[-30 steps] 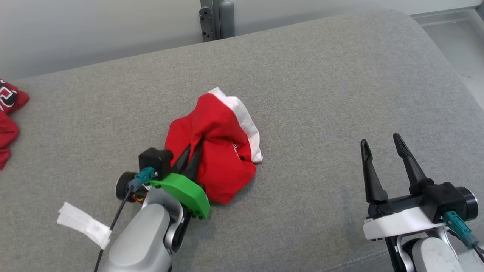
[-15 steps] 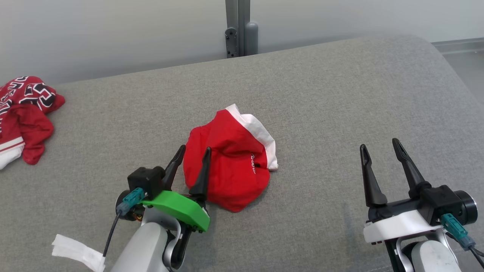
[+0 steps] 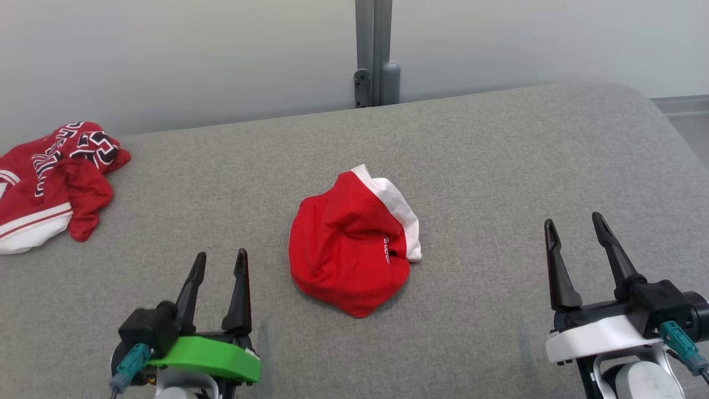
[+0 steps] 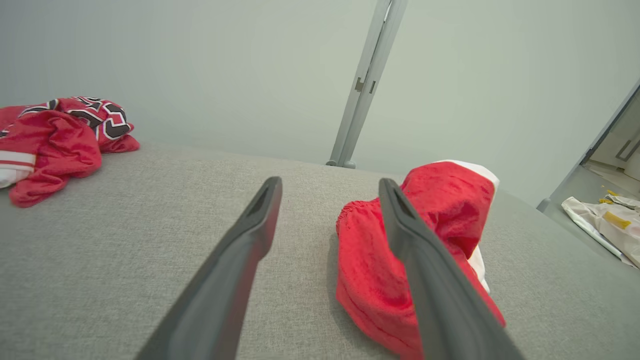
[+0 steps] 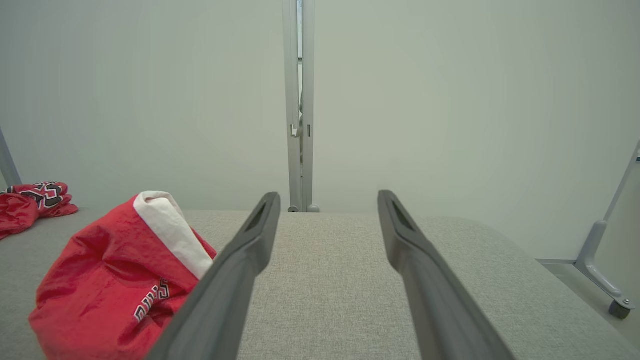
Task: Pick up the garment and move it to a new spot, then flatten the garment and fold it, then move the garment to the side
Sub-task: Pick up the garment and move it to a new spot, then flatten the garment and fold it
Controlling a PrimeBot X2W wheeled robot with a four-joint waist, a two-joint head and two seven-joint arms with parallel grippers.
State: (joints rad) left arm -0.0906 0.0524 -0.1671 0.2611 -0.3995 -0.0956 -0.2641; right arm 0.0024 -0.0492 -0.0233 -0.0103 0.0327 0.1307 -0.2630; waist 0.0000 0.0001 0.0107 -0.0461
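A crumpled red garment [image 3: 350,255] with a white band lies in a heap at the middle of the grey cushioned surface [image 3: 498,166]. My left gripper [image 3: 219,263] stands open at the lower left, a short way left of the heap and apart from it. In the left wrist view the red garment [image 4: 430,235] sits just right of the open left gripper [image 4: 330,185]. My right gripper [image 3: 574,227] is open at the lower right, well clear of the cloth. The right wrist view has the red garment [image 5: 115,280] left of the open right gripper [image 5: 327,197].
A second red garment [image 3: 55,177] with black and white lettering lies bunched at the surface's far left edge. A grey post [image 3: 374,52] stands behind the far edge against a pale wall. The surface rounds off at the right, with floor beyond.
My left gripper opened, let go of the red garment and drew back to the lower left. The head camera shifted, bringing the second garment further into view. The right gripper stayed open.
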